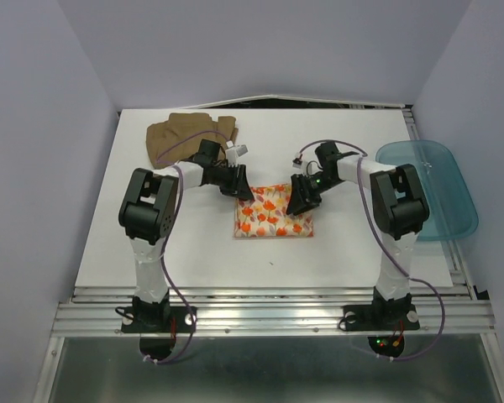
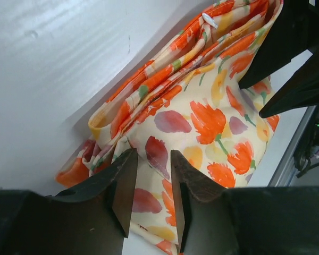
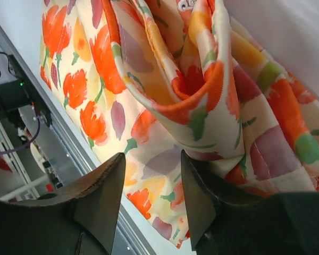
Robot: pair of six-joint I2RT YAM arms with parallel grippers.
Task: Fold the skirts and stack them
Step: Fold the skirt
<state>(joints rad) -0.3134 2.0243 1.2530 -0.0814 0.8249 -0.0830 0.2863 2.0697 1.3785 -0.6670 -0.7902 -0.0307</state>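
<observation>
Left arm (image 1: 147,210) and right arm (image 1: 401,204), black and white
Black joint housings, white wrapped links, thin purple cables (image 1: 175,285), black bases (image 1: 155,317) with red and green lights (image 1: 378,341), black wedge fingers (image 2: 122,191).

L gripper (image 2: 151,196) at bottom of frame, jaws partway apart, tips over near part of printed skirt (image 2: 202,125). Cloth shows thru the gap, lying flat. Skirt sits on white table (image 2: 48,74), layers bunched along its left edge. Small white tag (image 2: 210,20) near top. R gripper (image 2: 251,101), dark, comes in upper right, tips over the cloth.
</observation>
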